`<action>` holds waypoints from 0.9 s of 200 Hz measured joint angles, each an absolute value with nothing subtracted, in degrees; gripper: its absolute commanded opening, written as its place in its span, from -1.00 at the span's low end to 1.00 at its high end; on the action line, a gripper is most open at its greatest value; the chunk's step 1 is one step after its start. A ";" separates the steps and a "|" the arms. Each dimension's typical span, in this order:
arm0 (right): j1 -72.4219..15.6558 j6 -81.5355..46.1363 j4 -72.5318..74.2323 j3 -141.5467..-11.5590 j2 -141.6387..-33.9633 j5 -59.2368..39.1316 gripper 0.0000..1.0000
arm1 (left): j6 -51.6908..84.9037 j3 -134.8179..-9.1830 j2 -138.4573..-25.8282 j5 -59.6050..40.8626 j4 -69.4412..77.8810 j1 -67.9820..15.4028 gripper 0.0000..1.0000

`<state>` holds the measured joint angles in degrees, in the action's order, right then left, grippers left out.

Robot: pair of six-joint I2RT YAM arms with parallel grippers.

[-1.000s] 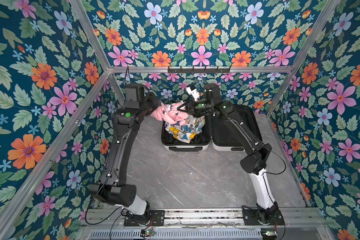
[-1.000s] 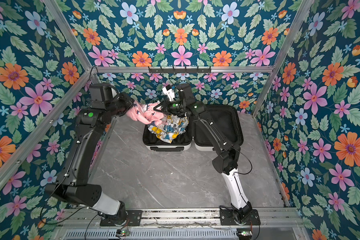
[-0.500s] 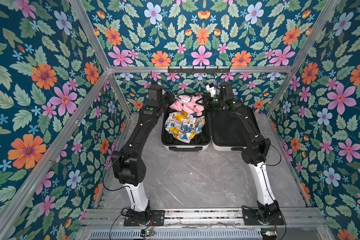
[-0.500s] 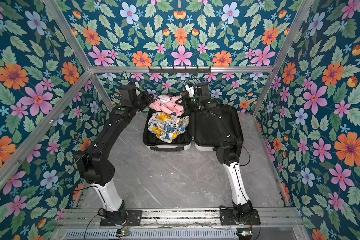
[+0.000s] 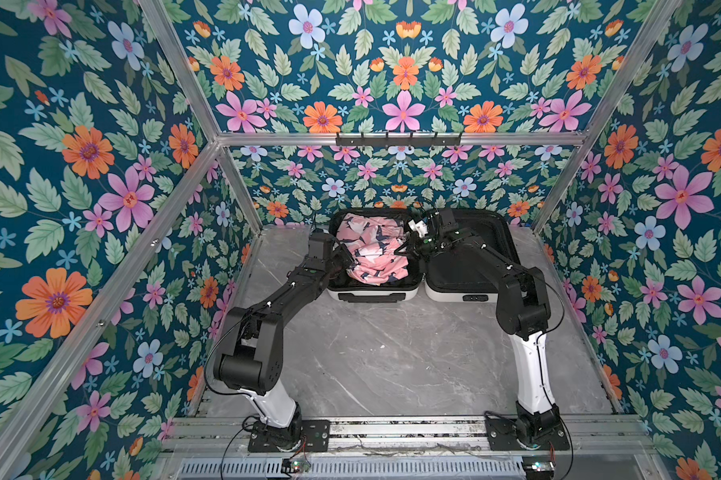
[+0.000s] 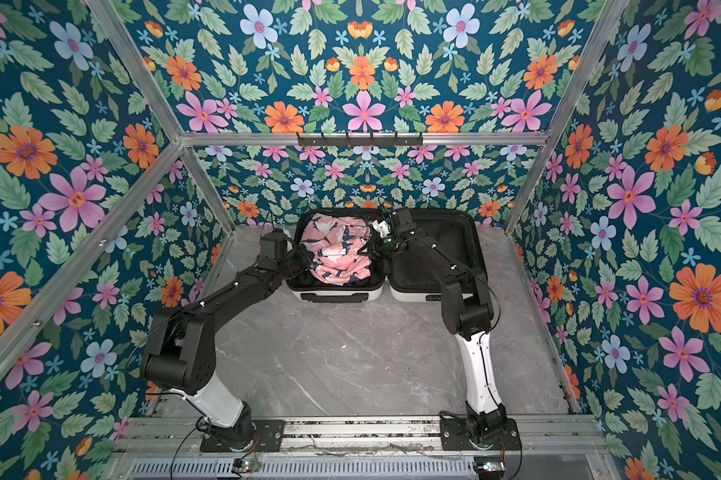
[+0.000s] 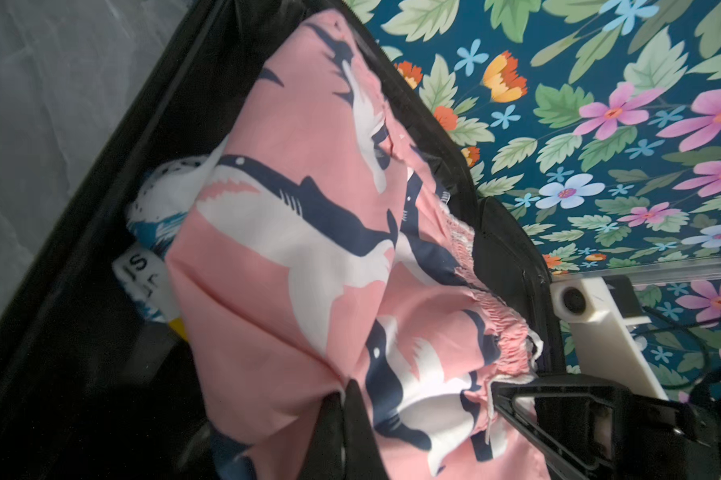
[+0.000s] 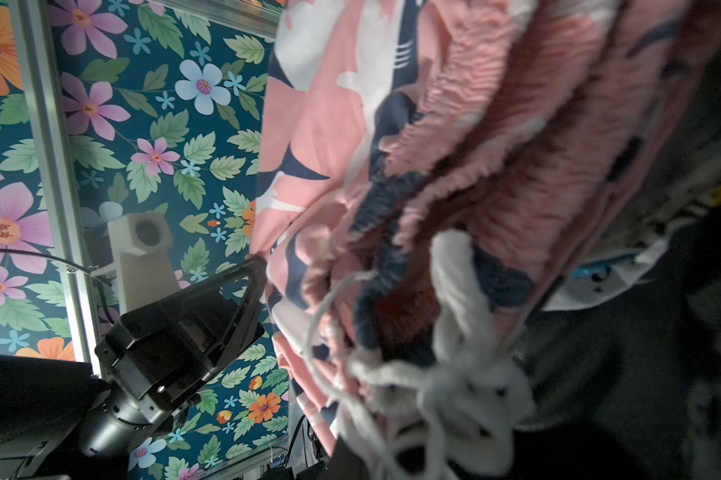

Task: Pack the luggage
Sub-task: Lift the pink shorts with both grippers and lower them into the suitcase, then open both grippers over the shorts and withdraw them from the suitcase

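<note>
Tabletop (image 5: 392, 353): L+R fingers (image 7: 350, 419) tight on shorts (image 5: 371, 253)

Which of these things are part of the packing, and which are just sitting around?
In the job:
- luggage, lying open
- pink shorts, in its left half
- printed cloth under the shorts

Just there:
- hook rail
- table
- floral walls

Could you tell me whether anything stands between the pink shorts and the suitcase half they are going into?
Nothing visible does: the pink shorts already lie inside one half of the luggage, on top of another patterned garment. The left gripper and right gripper are both shut on the shorts' edges.
</note>
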<state>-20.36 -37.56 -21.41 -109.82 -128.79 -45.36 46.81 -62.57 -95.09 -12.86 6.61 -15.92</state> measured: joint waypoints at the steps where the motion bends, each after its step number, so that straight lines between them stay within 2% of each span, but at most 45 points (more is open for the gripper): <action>1: -20.36 -37.56 -21.39 -109.73 -128.79 -45.36 -1.00 | 46.85 -62.48 -95.04 -12.84 6.63 -15.94 -1.00; 21: -20.47 -37.45 -22.22 -108.07 -128.86 -44.93 -1.00 | 47.68 -59.72 -93.95 -12.53 6.63 -16.47 -1.00; 33: -20.60 -37.19 -22.52 -107.46 -128.68 -44.88 -1.00 | 47.90 -58.39 -93.62 -12.47 6.39 -16.56 -0.62; 48: -20.91 -37.06 -23.07 -106.24 -128.16 -43.13 -0.71 | 48.10 -57.71 -94.06 -11.62 5.41 -16.47 -0.39; 61: -20.88 -37.12 -23.70 -105.51 -127.85 -42.54 -0.45 | 48.36 -57.93 -94.94 -11.18 4.10 -16.40 0.06; 75: -20.82 -37.10 -24.51 -105.25 -127.11 -41.95 -0.23 | 48.69 -58.89 -95.20 -10.87 2.98 -16.36 0.23; 98: -20.75 -37.08 -25.26 -105.89 -124.27 -41.08 -0.02 | 48.01 -60.66 -92.73 -9.69 0.64 -15.94 0.31; 134: -19.90 -37.10 -25.98 -108.22 -119.17 -38.94 0.05 | 46.06 -65.52 -86.70 -7.16 -4.78 -14.90 0.36; 152: -19.81 -37.17 -26.04 -109.93 -118.32 -37.54 0.00 | 44.27 -69.41 -86.06 -7.16 -6.92 -14.81 0.36; 168: -20.58 -37.39 -26.30 -112.66 -119.79 -37.39 -0.18 | 42.59 -72.53 -87.66 -8.10 -7.70 -14.83 0.34; 180: -21.54 -38.04 -26.48 -115.66 -122.39 -37.41 -0.23 | 41.67 -74.56 -90.26 -9.89 -7.46 -14.83 0.28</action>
